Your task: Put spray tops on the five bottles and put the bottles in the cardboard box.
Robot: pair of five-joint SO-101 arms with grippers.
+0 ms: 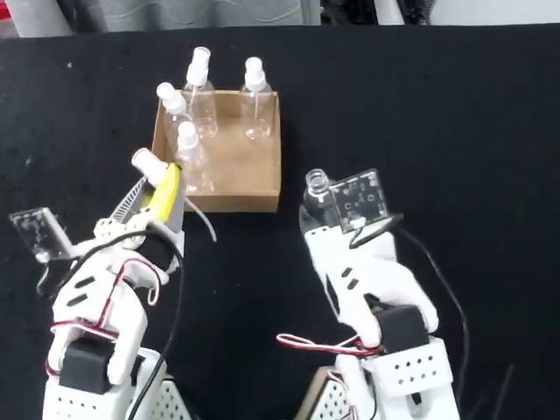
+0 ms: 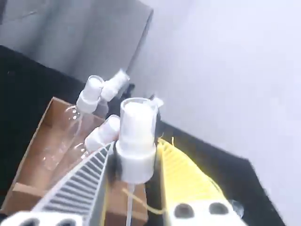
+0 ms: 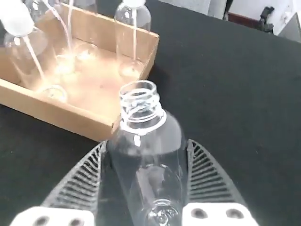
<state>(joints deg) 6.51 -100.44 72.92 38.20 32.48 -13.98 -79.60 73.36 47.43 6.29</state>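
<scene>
The right claw point(image 3: 146, 147) is clamped on a clear bottle point(image 3: 143, 174), threaded neck bare, just beside the front right corner of the cardboard box point(image 1: 234, 203). The left claw point(image 2: 135, 147) grips a white spray top point(image 2: 136, 132) at the box's left edge. Four capped bottles point(image 1: 255, 98) stand inside; open black table point(image 1: 455, 114) lies to the right.

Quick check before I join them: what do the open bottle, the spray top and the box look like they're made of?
Open bottle: clear and glossy, probably plastic; its walls are see-through, with moulded neck threads. Spray top: opaque white with a smooth finish, likely plastic. Cardboard box: matte brown with a thick raw edge, which fits cardboard.
</scene>
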